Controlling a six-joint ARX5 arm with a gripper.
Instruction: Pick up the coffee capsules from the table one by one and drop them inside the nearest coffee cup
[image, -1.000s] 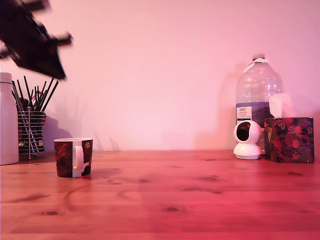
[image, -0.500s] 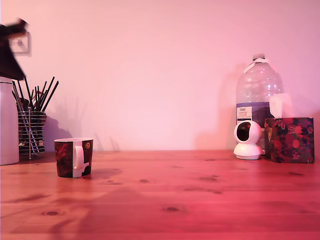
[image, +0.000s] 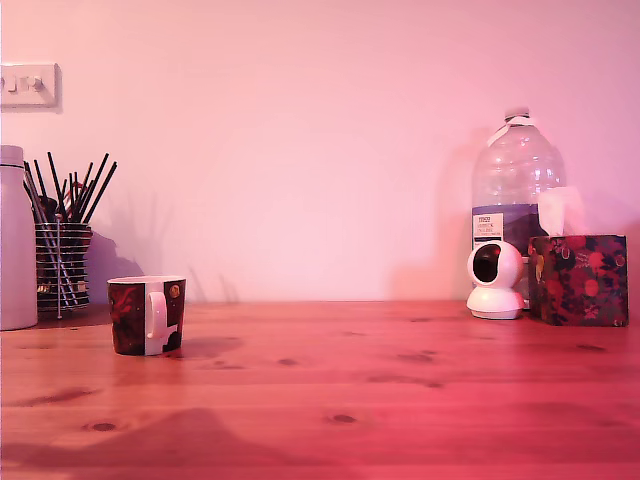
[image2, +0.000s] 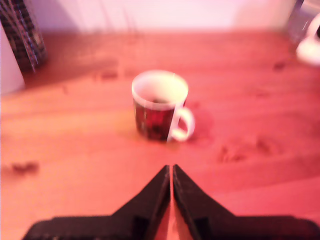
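Reddish pine planks make up the table (image: 400, 400), and the mug (image2: 159, 106) stands on it toward the exterior view's left, near a wire holder of black sticks (image: 62, 262). From the wrist, the gripper (image2: 171, 172) has its jaws pressed together on nothing — the mug sits ahead of the tips, well apart, something dark inside it, too blurred to name.

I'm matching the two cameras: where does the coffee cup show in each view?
Exterior view: the coffee cup stands on the table toward that view's left, handle facing the camera.
Wrist view: the cup sits mid-picture beyond the shut gripper.
Shared landmark: the wire-mesh holder of black sticks.
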